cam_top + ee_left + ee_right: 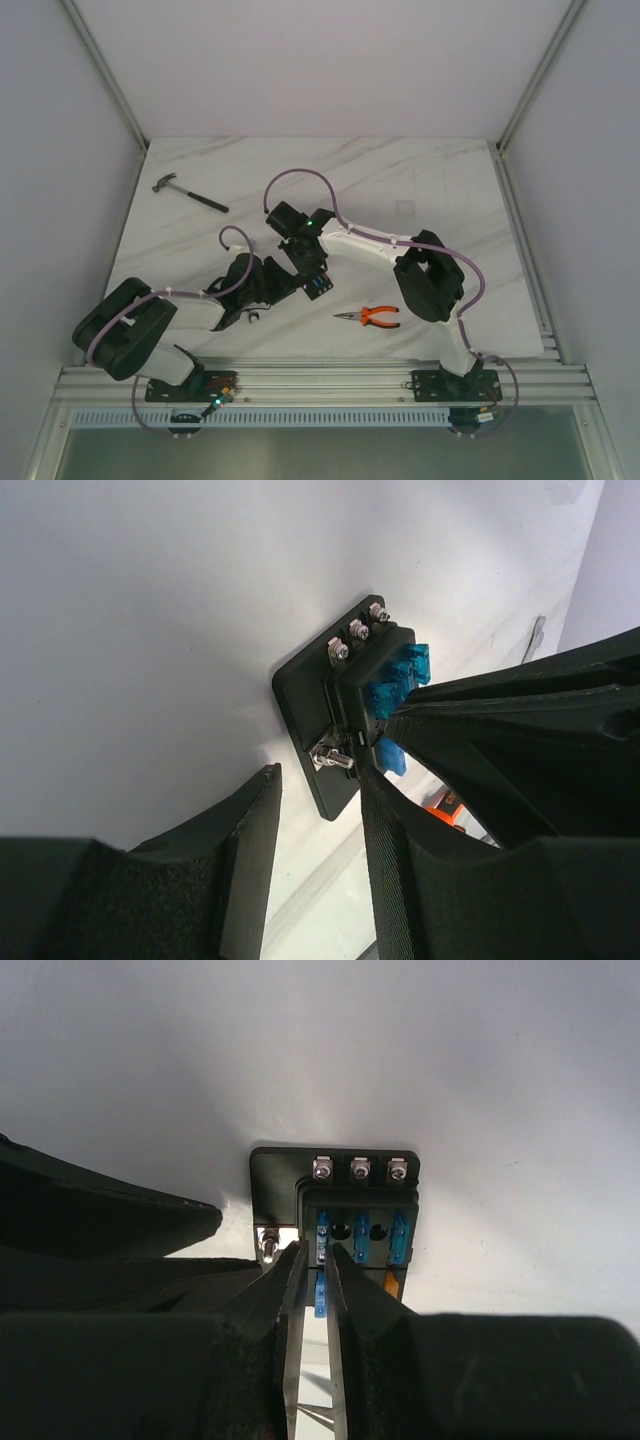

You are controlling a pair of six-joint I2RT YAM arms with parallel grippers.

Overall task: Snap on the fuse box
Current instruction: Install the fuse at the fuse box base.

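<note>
Fuse box (340, 1200) lies flat on the table (440, 180) near the front, right where your two arms meet, with pliers (368, 317) close on its right and a hammer (188, 193) well off at the far left. Your left gripper (320, 780) has its fingers partly open, the box's near corner sitting between the tips. Your right gripper (318, 1252) is down at the box's face, fingers drawn to a thin slit over a blue fuse (322, 1228), and you can't tell whether it's pinching.
</note>
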